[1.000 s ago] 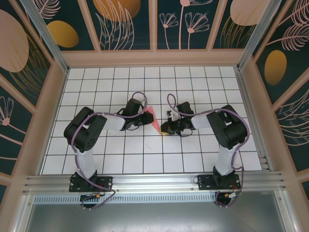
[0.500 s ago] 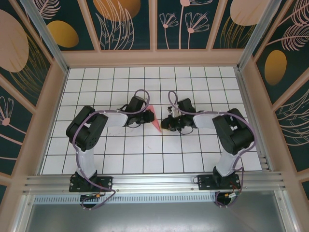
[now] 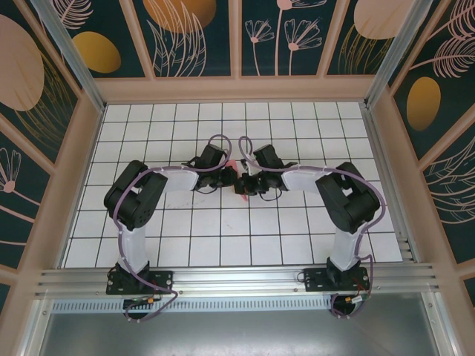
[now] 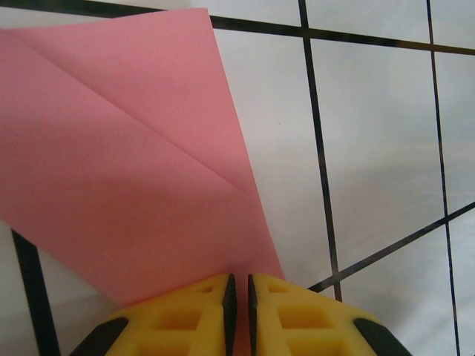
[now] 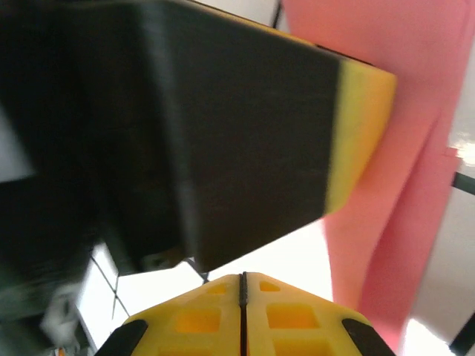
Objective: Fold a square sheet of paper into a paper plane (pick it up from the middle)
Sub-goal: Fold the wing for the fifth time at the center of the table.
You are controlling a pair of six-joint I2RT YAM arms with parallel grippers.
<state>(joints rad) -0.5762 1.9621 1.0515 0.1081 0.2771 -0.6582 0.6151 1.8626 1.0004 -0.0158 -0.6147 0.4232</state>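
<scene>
Much of the pink paper [image 5: 371, 148] hides behind the left gripper [image 4: 239, 285].

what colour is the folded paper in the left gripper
The folded paper is plain salmon pink, clearest in the left wrist view.

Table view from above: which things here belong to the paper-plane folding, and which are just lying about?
Part of the job:
thin salmon-pink sheet of paper, partly folded
left gripper, shut on the paper's edge
right gripper, shut with nothing in it

Just surroundings:
white gridded table
floral wall panels
</scene>
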